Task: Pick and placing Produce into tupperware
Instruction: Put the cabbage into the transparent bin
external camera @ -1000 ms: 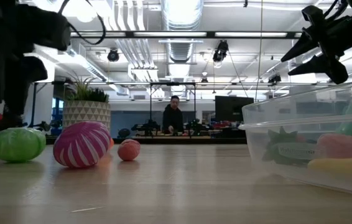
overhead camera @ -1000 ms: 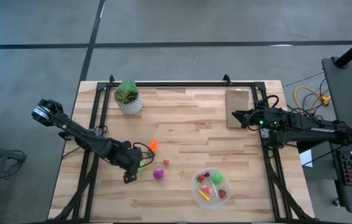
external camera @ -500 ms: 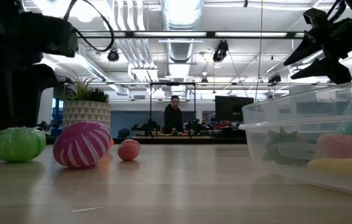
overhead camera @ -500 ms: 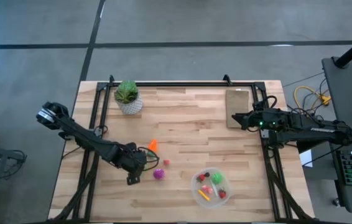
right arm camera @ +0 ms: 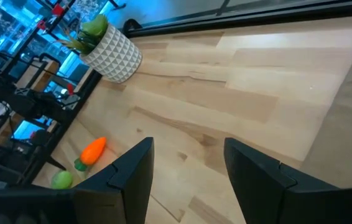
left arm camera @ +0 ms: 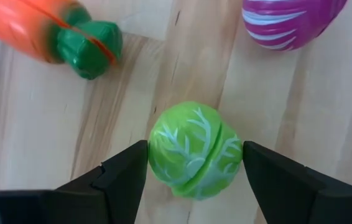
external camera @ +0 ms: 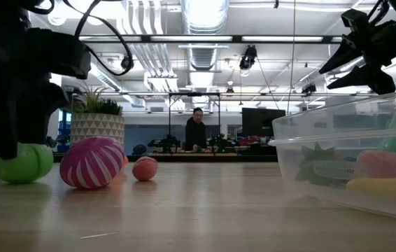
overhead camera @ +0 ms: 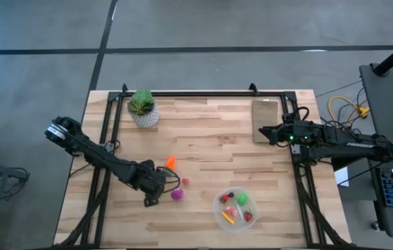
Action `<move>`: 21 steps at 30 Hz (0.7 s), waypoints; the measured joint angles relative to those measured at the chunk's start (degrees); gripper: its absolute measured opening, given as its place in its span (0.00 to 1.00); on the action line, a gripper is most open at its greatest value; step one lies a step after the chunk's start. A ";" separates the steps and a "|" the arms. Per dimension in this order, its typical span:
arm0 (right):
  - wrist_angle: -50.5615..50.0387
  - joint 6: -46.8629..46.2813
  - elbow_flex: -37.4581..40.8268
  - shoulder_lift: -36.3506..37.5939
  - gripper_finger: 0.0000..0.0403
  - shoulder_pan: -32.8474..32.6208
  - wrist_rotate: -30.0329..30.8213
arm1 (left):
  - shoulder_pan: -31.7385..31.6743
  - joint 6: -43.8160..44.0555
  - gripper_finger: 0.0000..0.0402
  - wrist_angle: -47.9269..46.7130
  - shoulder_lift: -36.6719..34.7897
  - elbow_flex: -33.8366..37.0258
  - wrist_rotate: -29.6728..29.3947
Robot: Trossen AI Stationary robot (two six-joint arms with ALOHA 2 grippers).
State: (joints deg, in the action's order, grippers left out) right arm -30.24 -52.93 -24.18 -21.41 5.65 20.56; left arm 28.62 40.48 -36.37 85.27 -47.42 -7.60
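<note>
1. Fingers (left arm camera: 123,180) of the left hand (left arm camera: 194,180) stand open on both sides of a green ball (left arm camera: 194,151) of toy produce; the ball lies on the table (left arm camera: 33,124) between them. I cannot tell if the fingers already touch it, the gaps look very thin.
2. In the low view the left hand (external camera: 9,105) is a dark shape low at the table, and it covers part of the green ball (external camera: 26,163).
3. Just beyond this hand lies a magenta-purple piece (left arm camera: 291,22) with white stripes, and to the other side, also just beyond, an orange carrot (left arm camera: 51,31) with a green end. Neither touches the ball.
4. In the high view the left hand (overhead camera: 151,191) is over the left front part of the table (overhead camera: 203,153), with the carrot (overhead camera: 170,162) just behind it, the magenta-purple piece (overhead camera: 176,195) just beside it, and a small red piece (overhead camera: 185,181) near.
5. Farther from this hand, toward the right front of the table, stands the tupperware (overhead camera: 219,215), a clear round bowl. Several produce pieces (overhead camera: 237,207) lie inside it: green, red, pink and yellow ones.
6. The right hand (overhead camera: 264,130) waits well apart, raised at the far right side beside a flat tan board (overhead camera: 264,111). Its fingers (right arm camera: 132,174) are spread open and hold nothing.
7. A potted plant (overhead camera: 142,109) stands at the far left corner, well away from both hands.
8. A person (external camera: 195,133) is in the room behind the table.
</note>
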 joint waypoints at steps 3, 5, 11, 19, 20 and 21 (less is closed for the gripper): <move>0.00 -0.01 0.00 0.00 0.46 0.01 0.00 | 0.00 -1.92 0.61 0.74 0.65 -0.02 -0.27; 0.00 -0.02 0.00 0.00 0.46 0.02 0.00 | 0.00 -2.66 0.61 0.82 1.05 -0.02 -0.26; -0.24 -0.79 0.00 0.00 0.46 0.02 0.00 | 0.00 -3.79 0.61 1.10 1.71 -0.02 -0.24; -1.39 -0.69 0.00 -0.04 0.46 0.00 0.02 | 0.04 -4.38 0.61 1.09 1.16 0.12 -0.15; -1.44 -0.68 0.00 -0.04 0.46 0.02 0.02 | 0.04 -4.85 0.61 1.17 1.24 0.15 -0.15; -1.47 -0.66 0.00 -0.04 0.46 0.01 0.02 | 0.04 -5.06 0.61 1.29 1.47 0.15 -0.21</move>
State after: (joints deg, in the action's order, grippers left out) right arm -31.71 -53.59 -24.18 -21.45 5.66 20.58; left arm 28.67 35.42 -35.08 86.74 -47.27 -7.80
